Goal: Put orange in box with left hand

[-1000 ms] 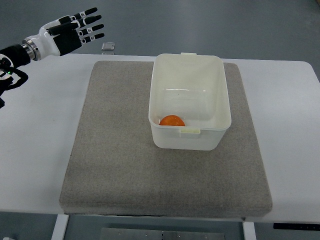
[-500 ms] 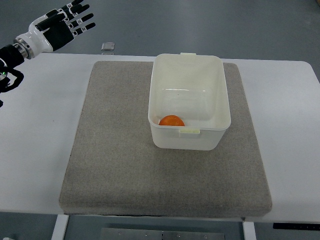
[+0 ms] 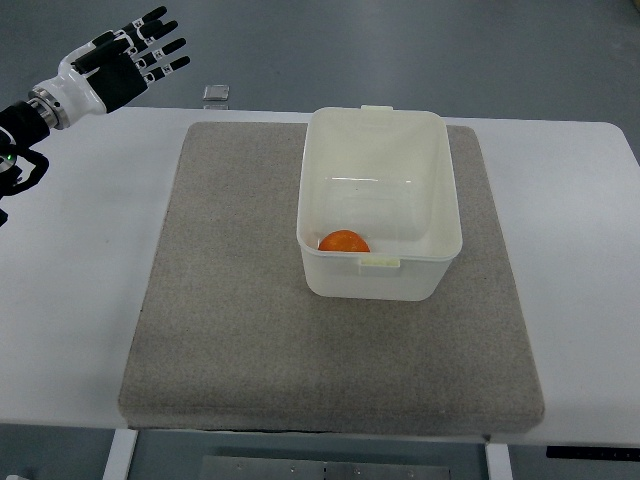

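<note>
An orange (image 3: 344, 241) lies inside the white plastic box (image 3: 438, 180), against its near wall at the left corner. The box stands on a grey mat (image 3: 230, 270) on the white table. My left hand (image 3: 122, 62) hovers far off at the top left, beyond the table's back edge, with its fingers spread and holding nothing. The right arm does not show.
A small grey square object (image 3: 215, 93) sits at the table's back edge, just behind the mat. The white table (image 3: 70, 270) extends left and right of the mat.
The left hand has drawn back a little toward the upper left and stays spread. The orange and the box have not moved.
</note>
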You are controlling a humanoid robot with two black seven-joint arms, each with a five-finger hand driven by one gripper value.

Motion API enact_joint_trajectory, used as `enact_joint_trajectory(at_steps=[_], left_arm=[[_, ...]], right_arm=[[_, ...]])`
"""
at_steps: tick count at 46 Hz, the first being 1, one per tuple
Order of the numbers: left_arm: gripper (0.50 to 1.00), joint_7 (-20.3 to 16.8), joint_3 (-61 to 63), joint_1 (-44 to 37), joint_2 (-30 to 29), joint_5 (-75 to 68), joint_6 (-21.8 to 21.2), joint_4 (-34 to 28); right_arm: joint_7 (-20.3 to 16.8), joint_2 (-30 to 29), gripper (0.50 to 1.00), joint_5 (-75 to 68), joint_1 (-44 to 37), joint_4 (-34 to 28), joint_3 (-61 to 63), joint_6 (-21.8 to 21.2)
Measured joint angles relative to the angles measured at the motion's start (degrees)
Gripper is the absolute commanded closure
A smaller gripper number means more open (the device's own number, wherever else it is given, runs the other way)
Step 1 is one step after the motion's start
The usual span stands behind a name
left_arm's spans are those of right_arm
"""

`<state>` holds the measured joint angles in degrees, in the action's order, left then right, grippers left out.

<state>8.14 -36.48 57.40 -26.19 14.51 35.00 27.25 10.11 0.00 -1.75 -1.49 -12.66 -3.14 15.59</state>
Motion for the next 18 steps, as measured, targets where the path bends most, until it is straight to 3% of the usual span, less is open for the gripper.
enact_joint_trajectory(at_steps=[7, 18], left_arm=[[0.506, 0.0, 0.1, -0.1, 0.5, 0.0, 0.0, 0.1], [0.506, 0.0, 0.1, -0.2, 0.8, 0.0, 0.0, 0.1]], right_arm=[[0.0, 0.0, 0.574, 0.0, 0.0, 0.0, 0.0, -0.4], [0.1, 0.0, 0.574, -0.2, 0.2, 0.6, -0.1, -4.8]])
